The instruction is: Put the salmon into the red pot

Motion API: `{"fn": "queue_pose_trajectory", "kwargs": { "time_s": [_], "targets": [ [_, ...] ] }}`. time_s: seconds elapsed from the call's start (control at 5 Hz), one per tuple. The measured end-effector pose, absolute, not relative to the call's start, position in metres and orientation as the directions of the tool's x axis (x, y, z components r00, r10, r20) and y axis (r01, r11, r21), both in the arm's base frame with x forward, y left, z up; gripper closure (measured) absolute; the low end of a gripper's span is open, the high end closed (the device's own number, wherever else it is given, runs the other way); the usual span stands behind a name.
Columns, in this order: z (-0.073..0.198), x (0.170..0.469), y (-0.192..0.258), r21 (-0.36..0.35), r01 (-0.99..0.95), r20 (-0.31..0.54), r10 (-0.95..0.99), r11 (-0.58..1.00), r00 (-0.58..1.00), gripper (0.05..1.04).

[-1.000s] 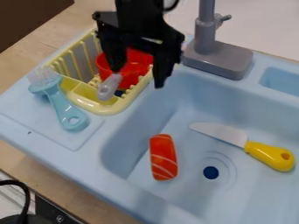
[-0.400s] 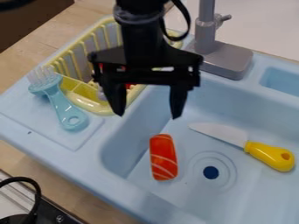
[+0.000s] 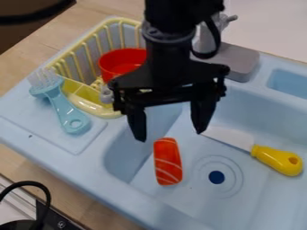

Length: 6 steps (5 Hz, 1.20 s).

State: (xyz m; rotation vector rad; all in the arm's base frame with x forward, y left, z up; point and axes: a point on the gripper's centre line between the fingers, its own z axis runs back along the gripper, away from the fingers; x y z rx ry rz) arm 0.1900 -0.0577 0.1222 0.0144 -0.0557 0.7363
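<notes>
Camera view: gripper (image 3: 172,138) spread wide, its two fingers well apart with a gap between them; nothing pinched. Fingertips point down over the sink (image 3: 198,197), touching neither the salmon nor the knife as far as can be seen. Arm (image 3: 171,54) comes in from the top edge, hanging nearly upright; the gripper is slightly tilted, its left-hand finger in view a little lower than the other. Salmon (image 3: 168,161) lies on the sink floor, just below the gripper in view, under the gap between the fingertips, its long side running roughly up and down the view. Red pot (image 3: 121,61) sits in the yellow rack (image 3: 78,57), up and to the left of the gripper in view, partly hidden by the arm; its grey handle points toward the near end of the rack. Knife (image 3: 277,159) lies in the sink, right of the salmon, blade tip near the right-hand finger in view. Blue brush (image 3: 64,110) rests left of the rack.
</notes>
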Motion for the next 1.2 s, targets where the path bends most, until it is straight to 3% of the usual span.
{"fn": "queue_pose_trajectory", "kwargs": {
  "time_s": [0.2, 1.2],
  "targets": [
    [0.110, 0.187, -0.055, 0.020, -0.670, 0.054, 0.669, 0.742, 0.742, 0.083],
    [0.078, 0.195, -0.051, -0.015, -0.732, 0.075, 0.730, 0.682, 0.679, 0.083]
  ]
}}
